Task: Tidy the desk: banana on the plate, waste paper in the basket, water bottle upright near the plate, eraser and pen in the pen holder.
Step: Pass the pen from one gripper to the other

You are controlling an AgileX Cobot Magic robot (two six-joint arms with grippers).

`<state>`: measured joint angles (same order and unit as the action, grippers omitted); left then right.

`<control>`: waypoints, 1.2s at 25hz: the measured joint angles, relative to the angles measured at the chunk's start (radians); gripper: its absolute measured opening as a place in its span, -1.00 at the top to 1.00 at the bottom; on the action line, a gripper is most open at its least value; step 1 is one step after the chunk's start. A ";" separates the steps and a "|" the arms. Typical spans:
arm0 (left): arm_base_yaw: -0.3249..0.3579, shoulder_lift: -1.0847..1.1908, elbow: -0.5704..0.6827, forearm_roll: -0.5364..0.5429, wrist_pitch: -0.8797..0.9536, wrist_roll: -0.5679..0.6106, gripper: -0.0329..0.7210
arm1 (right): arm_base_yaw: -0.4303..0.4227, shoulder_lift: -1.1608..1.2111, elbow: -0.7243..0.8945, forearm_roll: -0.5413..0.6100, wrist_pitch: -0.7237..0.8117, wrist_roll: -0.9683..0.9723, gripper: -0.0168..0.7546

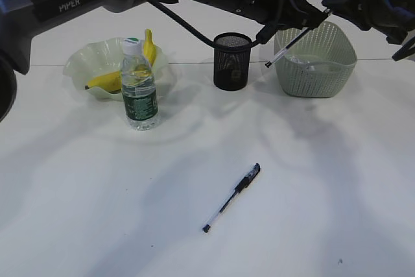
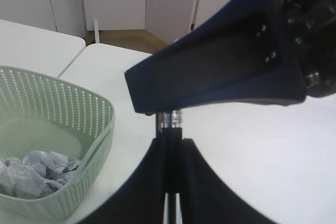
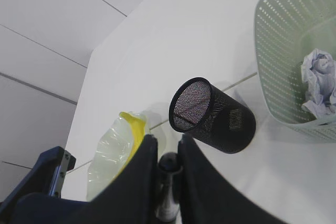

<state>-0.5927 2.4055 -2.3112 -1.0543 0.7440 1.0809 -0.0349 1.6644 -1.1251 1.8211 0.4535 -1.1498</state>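
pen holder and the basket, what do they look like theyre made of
The pen holder looks like black metal mesh with a matte finish: fine see-through wire grid and a solid rim. The basket looks like moulded plastic, pale green and matte: regular rows of punched holes and a thick smooth rim.

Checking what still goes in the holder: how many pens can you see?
2. One pen lies loose on the table in front; the other pen hangs tilted in the grippers, between pen holder and basket. None visible elsewhere.
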 joint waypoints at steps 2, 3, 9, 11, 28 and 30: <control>0.000 0.000 0.000 -0.002 0.000 0.000 0.89 | 0.000 0.000 0.000 0.000 -0.002 0.000 0.74; 0.000 0.000 0.000 -0.002 0.000 0.000 0.89 | 0.000 0.000 0.000 0.000 -0.002 0.000 0.74; 0.000 0.000 0.000 -0.004 0.000 0.000 0.89 | 0.000 0.000 0.000 0.001 -0.002 0.000 0.75; 0.000 0.000 0.000 -0.004 0.000 0.000 0.89 | 0.000 0.000 0.000 0.002 -0.002 0.000 0.78; 0.000 0.000 0.000 -0.009 -0.004 0.002 0.89 | 0.000 0.000 0.000 0.005 -0.008 0.000 0.81; 0.000 0.000 0.000 -0.009 -0.004 0.002 0.88 | 0.000 0.000 0.000 0.007 -0.009 0.000 0.81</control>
<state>-0.5927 2.4055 -2.3112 -1.0629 0.7401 1.0826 -0.0349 1.6644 -1.1251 1.8279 0.4444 -1.1498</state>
